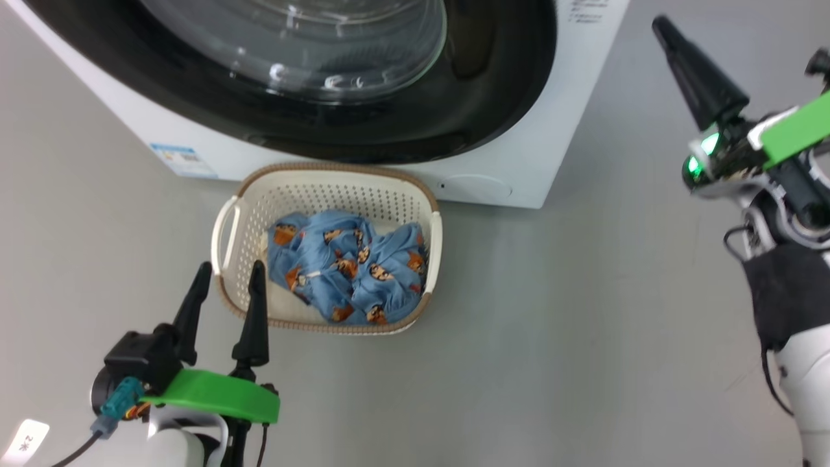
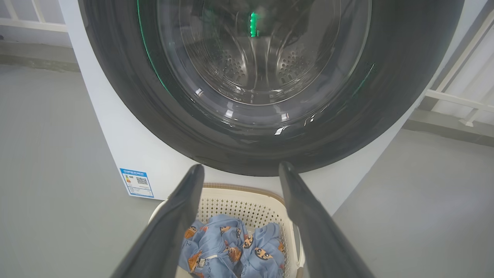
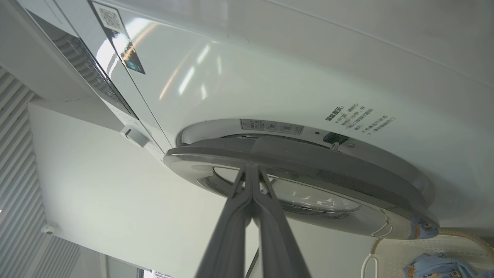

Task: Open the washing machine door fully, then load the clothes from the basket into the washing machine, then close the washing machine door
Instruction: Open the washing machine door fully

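Observation:
The washing machine (image 1: 506, 155) stands at the top of the head view, its door (image 1: 194, 84) showing a glossy black rim and clear glass. In front of it on the floor sits the cream basket (image 1: 337, 167) holding the light-blue printed clothes (image 1: 350, 272). My left gripper (image 1: 231, 269) is open and empty just left of the basket; from the left wrist, my left gripper (image 2: 241, 168) points at the door (image 2: 127, 104) above the basket (image 2: 247, 204). My right gripper (image 1: 660, 24) is shut at the upper right. From the right wrist, my right gripper (image 3: 251, 166) points at the door's edge (image 3: 308, 162), behind which a narrow gap shows the white frame.
Grey floor (image 1: 583, 324) lies open to the right of the basket. A blue label (image 2: 137, 182) is stuck low on the machine's front. White railings (image 2: 455, 96) stand behind the machine on both sides. A white wall (image 3: 115, 193) is beside it.

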{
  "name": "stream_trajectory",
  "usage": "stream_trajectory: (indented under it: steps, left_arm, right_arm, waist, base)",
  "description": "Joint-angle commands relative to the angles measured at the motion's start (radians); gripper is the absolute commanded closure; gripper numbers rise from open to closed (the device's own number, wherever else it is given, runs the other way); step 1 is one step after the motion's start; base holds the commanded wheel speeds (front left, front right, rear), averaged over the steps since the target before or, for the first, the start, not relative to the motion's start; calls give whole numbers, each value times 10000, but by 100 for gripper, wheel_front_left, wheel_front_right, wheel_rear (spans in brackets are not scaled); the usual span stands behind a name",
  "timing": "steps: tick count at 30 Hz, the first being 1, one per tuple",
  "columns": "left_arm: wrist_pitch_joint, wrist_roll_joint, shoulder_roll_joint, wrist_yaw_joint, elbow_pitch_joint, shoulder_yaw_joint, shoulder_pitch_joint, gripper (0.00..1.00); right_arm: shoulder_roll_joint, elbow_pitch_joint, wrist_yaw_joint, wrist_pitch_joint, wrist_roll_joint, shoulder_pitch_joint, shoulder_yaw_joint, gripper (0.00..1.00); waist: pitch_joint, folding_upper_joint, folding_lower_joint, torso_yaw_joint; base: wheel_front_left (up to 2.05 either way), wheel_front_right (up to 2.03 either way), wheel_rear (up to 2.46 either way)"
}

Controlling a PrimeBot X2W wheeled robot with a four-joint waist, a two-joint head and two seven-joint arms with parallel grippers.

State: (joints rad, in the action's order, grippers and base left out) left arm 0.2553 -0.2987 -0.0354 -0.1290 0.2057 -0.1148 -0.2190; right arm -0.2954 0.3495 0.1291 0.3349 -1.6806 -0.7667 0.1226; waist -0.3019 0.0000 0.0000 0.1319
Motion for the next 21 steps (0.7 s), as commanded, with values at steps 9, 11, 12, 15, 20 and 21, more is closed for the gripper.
stream_trajectory:
  steps: [9, 11, 12, 15, 20, 21]
  left_arm:
    - [65, -305, -149, 81, -379, -51, -654, 0]
    - [65, -353, -149, 113, -447, -145, -730, 0]
    - [65, -374, -149, 130, -484, -193, -763, 0]
    - [65, -439, -149, 179, -598, -337, -845, 0]
    - [65, -522, -149, 235, -743, -495, -949, 0]
    - [65, -540, -149, 248, -772, -529, -975, 0]
  right_arm:
    - [-22, 553, 16, 1290, -40, -1403, -167, 100]
    - [-50, 738, 16, 1554, 8, -1646, -152, 100]
    - [-53, 837, 16, 1664, 19, -1765, -156, 100]
    - [-74, 1056, 16, 1955, 71, -2113, -171, 100]
    - [-136, 1271, 16, 2190, 205, -2552, -216, 100]
    - [-148, 1311, 16, 2215, 257, -2653, -221, 100]
  waist:
    - [-806, 0, 0, 530]
    - [-929, 0, 0, 610]
    - [-988, 0, 0, 647]
    - [-1157, 0, 0, 758]
    - [-1410, 0, 0, 908]
    - [-1473, 0, 0, 944]
  base:
    - [0, 0, 0]
    - [0, 0, 0]
    - [0, 0, 0]
    - [0, 0, 0]
    - [0, 0, 0]
    - [0, 0, 0]
